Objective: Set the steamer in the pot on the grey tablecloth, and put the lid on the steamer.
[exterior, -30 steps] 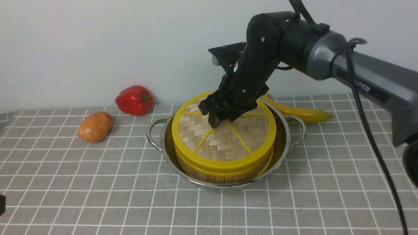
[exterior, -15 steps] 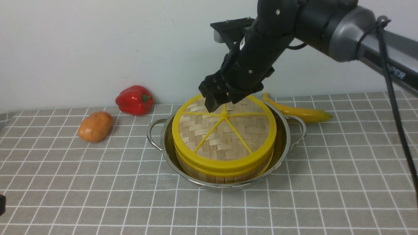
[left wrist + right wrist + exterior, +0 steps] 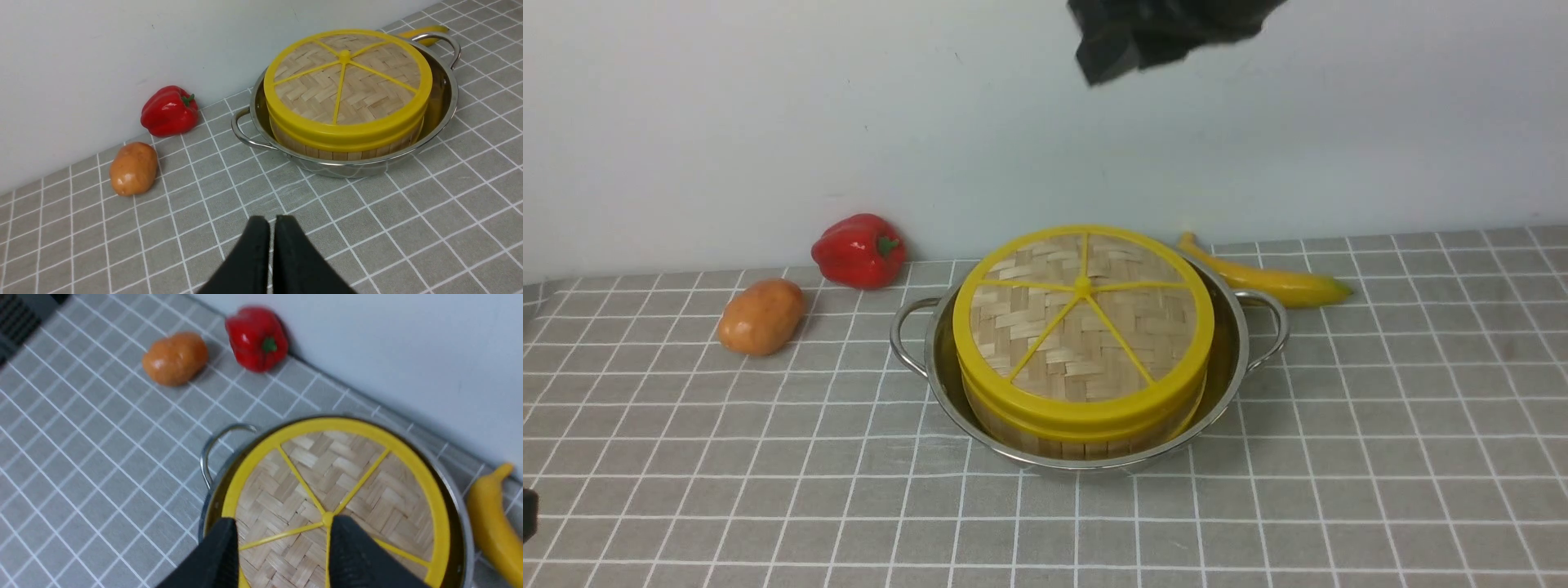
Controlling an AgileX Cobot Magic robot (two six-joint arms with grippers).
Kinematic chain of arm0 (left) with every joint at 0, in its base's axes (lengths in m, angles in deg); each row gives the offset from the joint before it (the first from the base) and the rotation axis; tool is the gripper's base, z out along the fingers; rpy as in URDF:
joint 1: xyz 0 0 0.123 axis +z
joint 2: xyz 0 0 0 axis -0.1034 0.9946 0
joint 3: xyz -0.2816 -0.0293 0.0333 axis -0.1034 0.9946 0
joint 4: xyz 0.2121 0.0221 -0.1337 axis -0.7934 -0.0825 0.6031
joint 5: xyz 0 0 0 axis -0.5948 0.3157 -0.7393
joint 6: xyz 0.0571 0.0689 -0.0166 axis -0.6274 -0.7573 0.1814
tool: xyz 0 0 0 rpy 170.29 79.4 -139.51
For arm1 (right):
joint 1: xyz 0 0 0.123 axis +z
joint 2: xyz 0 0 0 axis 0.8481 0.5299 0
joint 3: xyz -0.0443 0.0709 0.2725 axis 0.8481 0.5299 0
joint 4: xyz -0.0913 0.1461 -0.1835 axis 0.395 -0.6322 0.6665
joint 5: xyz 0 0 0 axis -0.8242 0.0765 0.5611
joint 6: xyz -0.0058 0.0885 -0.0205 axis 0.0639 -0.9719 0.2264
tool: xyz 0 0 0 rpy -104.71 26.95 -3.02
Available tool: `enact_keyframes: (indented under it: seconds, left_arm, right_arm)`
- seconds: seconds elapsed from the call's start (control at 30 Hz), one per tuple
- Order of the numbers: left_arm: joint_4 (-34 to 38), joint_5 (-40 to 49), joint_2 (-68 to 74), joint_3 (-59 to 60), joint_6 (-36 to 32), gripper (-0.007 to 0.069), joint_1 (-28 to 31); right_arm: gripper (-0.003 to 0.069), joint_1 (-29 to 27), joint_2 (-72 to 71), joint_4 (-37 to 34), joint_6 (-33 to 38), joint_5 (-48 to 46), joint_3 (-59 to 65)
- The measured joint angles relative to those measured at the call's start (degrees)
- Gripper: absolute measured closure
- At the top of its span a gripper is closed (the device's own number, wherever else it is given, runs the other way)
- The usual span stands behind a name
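The steel pot (image 3: 1262, 327) stands mid-table on the grey tablecloth (image 3: 768, 457). The steamer (image 3: 1086, 437) sits inside it, only its slatted side showing. The lid (image 3: 1083, 327) lies flat on the steamer, covering it; its food is hidden. My right gripper (image 3: 282, 531) is open and empty, high above the lid; in the front view only its dark tip (image 3: 1107, 49) shows at the top edge. My left gripper (image 3: 271, 222) is shut and empty, over bare cloth well in front of the pot (image 3: 445, 106). The lid (image 3: 347, 81) also shows there.
A red pepper (image 3: 859, 250) and a potato (image 3: 761, 315) lie left of the pot near the back wall. A banana (image 3: 1270, 278) lies behind the pot on the right. The wall stands close behind them.
My right gripper has let go of the lid's centre knob and risen straight up, almost out of the front view. The lid stays on the steamer.
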Motion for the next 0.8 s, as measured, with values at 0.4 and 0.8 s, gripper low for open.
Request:
enact_keyframes:
  seconds: [0.4,0.8]
  left_arm:
    - [0.0,-7.5,0.0,0.0,0.0,0.0612,0.0]
    - [0.3,-9.3,0.0,0.0,1.8,0.0594,0.0]
  right_arm:
    - [0.0674,0.0,-32.2,12.9,1.2,0.6,18.5]
    - [0.0671,0.0,-61.0,19.4,-5.0,21.8,68.5]
